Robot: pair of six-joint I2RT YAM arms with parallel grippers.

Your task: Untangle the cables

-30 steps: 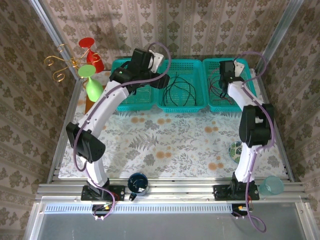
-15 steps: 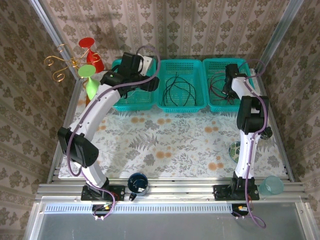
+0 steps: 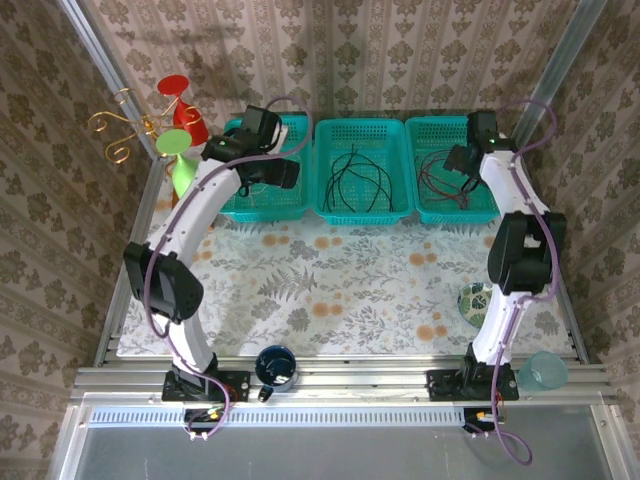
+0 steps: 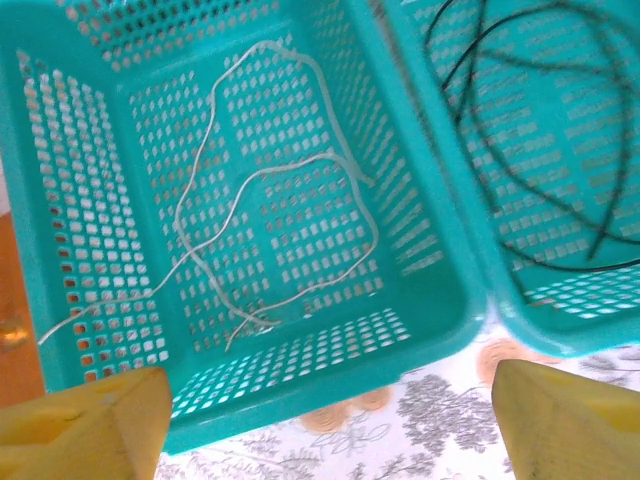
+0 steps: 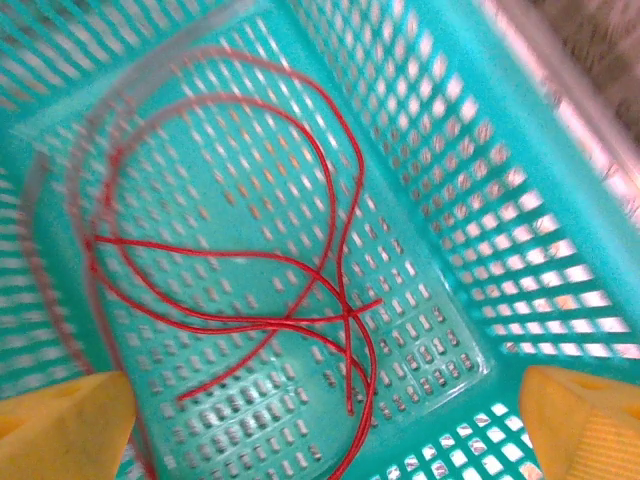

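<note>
White cable (image 4: 268,172) in left basket (image 4: 440,330), black cables (image 3: 356,176) in middle basket (image 3: 363,212), red cable (image 5: 262,268) in right basket (image 5: 500,250). Sorting looks done. Left hand (image 4: 327,420), right hand (image 5: 325,420) spread, empty.

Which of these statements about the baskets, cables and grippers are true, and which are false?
1. The red cable lies in the right basket. True.
2. The white cable shares a basket with the red cable. False: it lies alone in the left basket.
3. The black cable lies in the middle basket. True.
4. Both grippers are shut on cables. False: the left gripper and the right gripper are open and hold nothing.
</note>
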